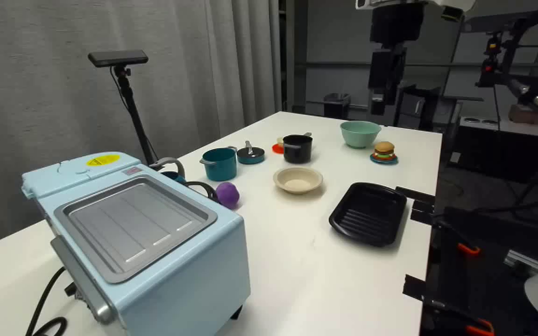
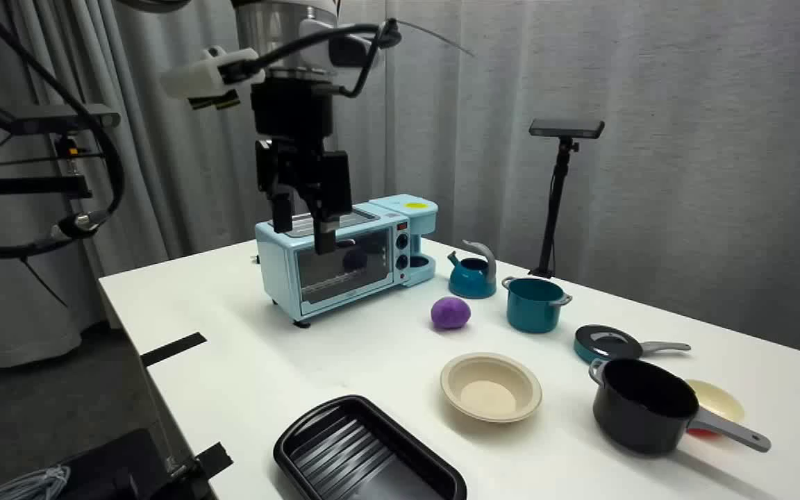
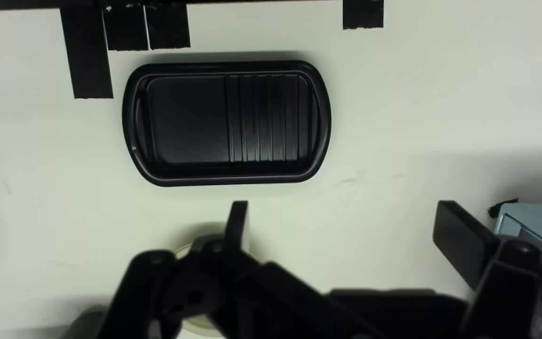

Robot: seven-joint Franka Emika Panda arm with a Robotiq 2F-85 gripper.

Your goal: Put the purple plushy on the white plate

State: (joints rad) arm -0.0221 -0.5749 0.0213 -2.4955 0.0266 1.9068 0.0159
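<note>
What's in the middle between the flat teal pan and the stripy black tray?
The white plate is there, between the teal pan and the black tray. You can see it in both exterior views.

The plushy (image 2: pixel 451 313) is purple, the plate (image 2: pixel 491 398) cream, the tray (image 3: pixel 226 123) black.

Gloss, plenty of it, on the toaster oven (image 1: pixel 180 275), smooth all down the side, and its door (image 2: pixel 327 269) is glassy and reflective! The grooved pan (image 1: pixel 136 225) on top, that's metal by the look of it, satin with bright glints. Over to the white plate (image 2: pixel 490 394): matt, almost papery. The purple plushy (image 2: pixel 451 313) looks smooth, only a faint shine. Now the black tray (image 3: pixel 224 123), sleek, half flat, half ridged. Smooth white tabletop (image 1: pixel 334 284), soft sheen; and the curtain (image 2: pixel 692 173), matt woven cloth, slightly rough.
</note>
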